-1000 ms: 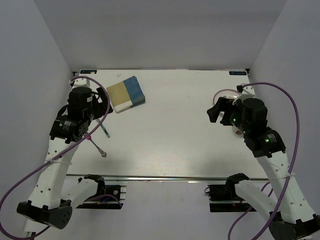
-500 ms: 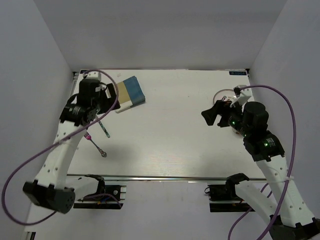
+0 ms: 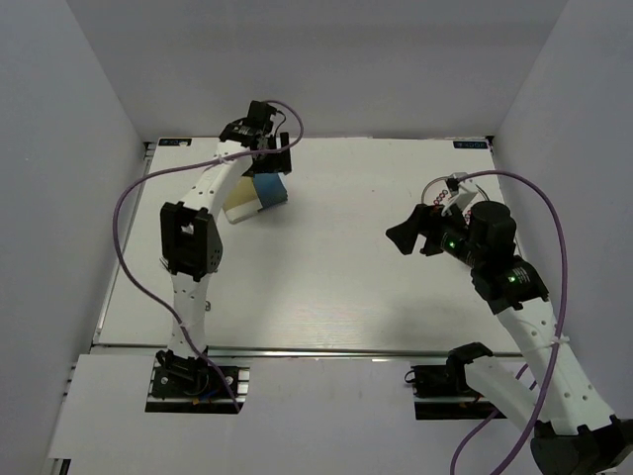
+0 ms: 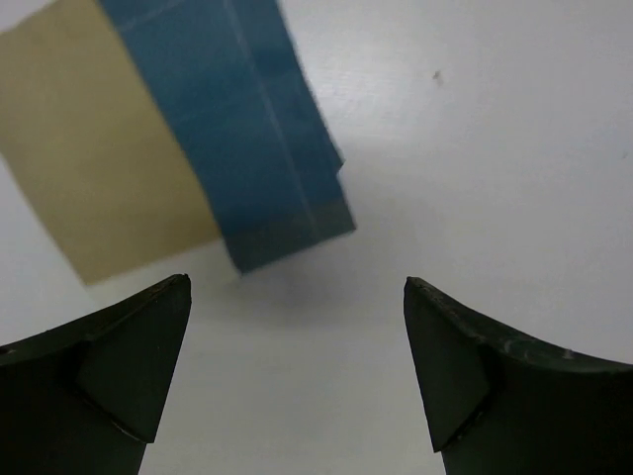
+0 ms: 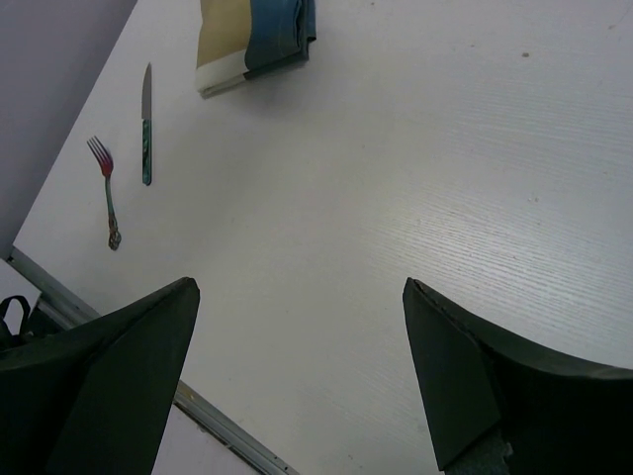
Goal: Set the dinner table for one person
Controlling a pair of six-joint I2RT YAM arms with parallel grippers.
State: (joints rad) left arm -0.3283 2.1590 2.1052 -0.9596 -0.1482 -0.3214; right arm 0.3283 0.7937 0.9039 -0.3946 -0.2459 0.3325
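The white dinner table (image 3: 326, 287) carries a folded blue-and-tan placemat (image 3: 259, 196) at the far left. My left gripper (image 3: 270, 164) hangs open and empty just above the placemat's far edge; in the left wrist view (image 4: 297, 327) the placemat (image 4: 178, 139) lies just ahead of the fingertips. My right gripper (image 3: 404, 237) is open and empty above the table's right middle. The right wrist view (image 5: 297, 327) shows a green-handled knife (image 5: 146, 124), a fork (image 5: 107, 193) and the placemat (image 5: 255, 40) far off at the left. In the top view my left arm hides the cutlery.
A round pinkish dish (image 3: 442, 188) sits at the right, mostly hidden behind my right arm. The table's metal front edge (image 3: 326, 351) runs along the near side. Grey walls close in the left, right and back.
My left arm has swung from over the cutlery at the left out to the far edge, above the placemat. My right gripper has drifted a little left and toward the near edge.
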